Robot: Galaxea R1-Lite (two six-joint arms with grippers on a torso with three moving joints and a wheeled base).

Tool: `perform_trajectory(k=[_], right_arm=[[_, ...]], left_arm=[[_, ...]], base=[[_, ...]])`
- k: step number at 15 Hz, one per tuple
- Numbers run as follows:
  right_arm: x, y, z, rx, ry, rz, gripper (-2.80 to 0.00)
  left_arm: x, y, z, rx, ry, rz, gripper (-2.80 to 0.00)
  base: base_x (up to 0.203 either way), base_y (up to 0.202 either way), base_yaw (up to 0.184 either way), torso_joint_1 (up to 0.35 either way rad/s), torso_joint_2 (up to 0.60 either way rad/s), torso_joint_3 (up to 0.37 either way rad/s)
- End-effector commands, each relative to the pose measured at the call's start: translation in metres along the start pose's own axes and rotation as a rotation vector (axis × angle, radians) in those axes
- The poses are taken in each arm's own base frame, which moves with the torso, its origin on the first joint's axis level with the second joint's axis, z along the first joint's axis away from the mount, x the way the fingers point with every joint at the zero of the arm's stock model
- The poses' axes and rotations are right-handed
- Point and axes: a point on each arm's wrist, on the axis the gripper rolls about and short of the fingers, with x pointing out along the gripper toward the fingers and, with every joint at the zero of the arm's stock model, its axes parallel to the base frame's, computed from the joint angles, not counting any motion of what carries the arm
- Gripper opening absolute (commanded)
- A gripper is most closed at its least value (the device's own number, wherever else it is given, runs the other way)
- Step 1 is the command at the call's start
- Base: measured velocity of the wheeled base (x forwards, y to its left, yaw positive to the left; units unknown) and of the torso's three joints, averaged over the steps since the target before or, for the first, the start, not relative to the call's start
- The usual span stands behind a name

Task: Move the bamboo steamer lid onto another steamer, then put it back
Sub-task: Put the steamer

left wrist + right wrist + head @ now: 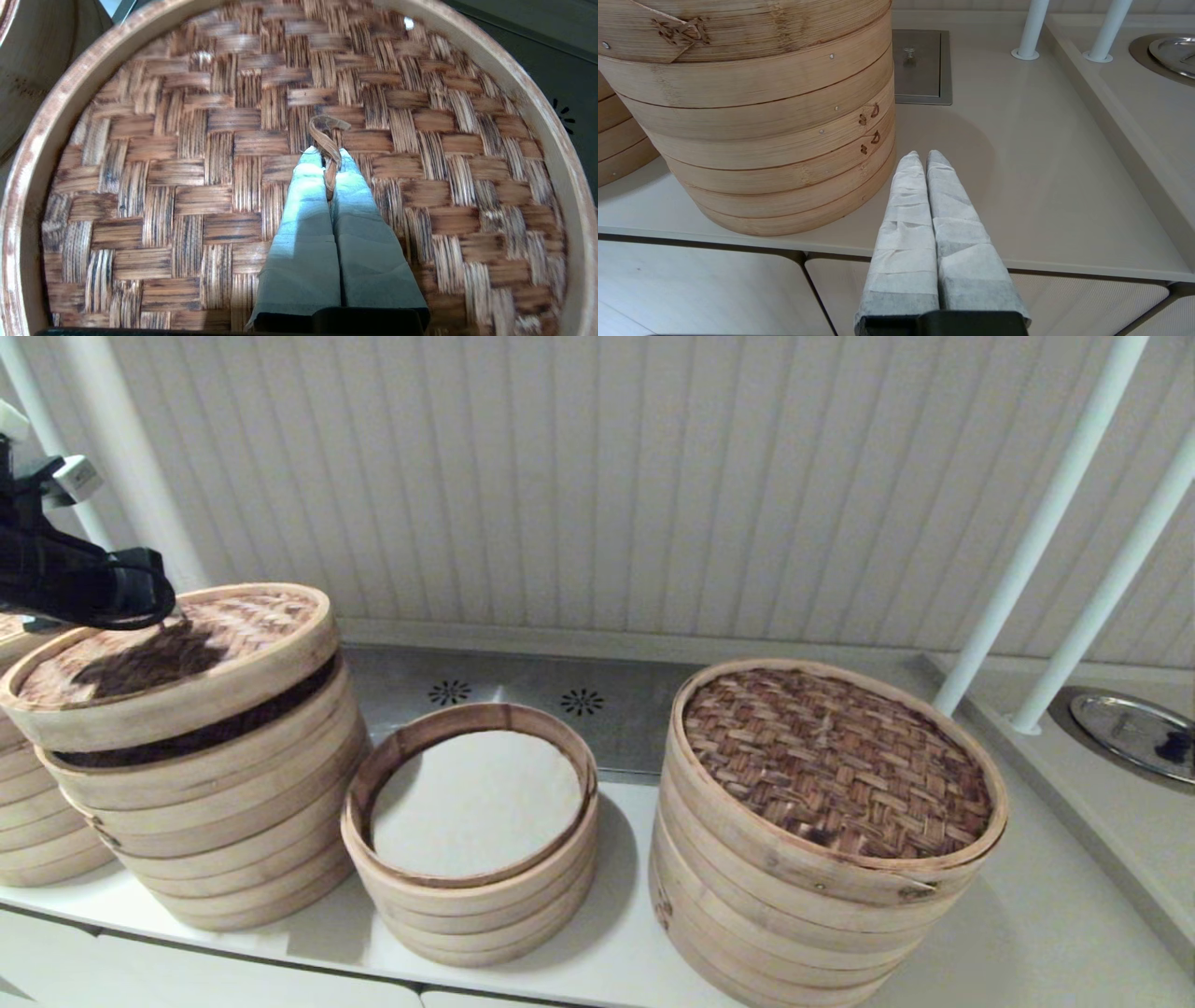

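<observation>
Nearest, the right end effector (924, 158) hangs idle at the front edge of the surface (1041, 186), its fingers pressed together on nothing, beside the widest steamer (822, 859). Between the stacks, the narrowest steamer (471, 840) stands uncovered. Farther to the left, the bamboo steamer lid (177, 653) hangs tilted just above another steamer (224, 821), and the left end effector (327, 156) is closed on its loop handle (327, 135). Probably the next move is to set the lid flat, then to carry it back.

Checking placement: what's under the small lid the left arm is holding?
The bamboo steamer lid, gripped by the left gripper, hangs tilted just above another steamer. A dark gap shows beneath; that steamer's own top is covered.
</observation>
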Motion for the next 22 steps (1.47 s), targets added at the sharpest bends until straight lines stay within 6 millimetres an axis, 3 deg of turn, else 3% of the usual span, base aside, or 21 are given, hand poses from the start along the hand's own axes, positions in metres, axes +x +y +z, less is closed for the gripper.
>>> perform_trajectory(k=[1,22], right_arm=[[0.000,0.000,-0.001,0.000,0.002,0.000,-2.80],[0.000,0.000,-0.001,0.000,0.002,0.000,-2.80]], left_arm=[[0.003,0.000,-0.002,0.000,0.008,-0.001,-2.80],[0.022,0.002,-0.015,0.095,0.004,-0.009,-2.80]], base=[[0.000,0.000,0.000,0.000,0.00,0.000],[0.000,0.000,0.000,0.000,0.00,0.000]])
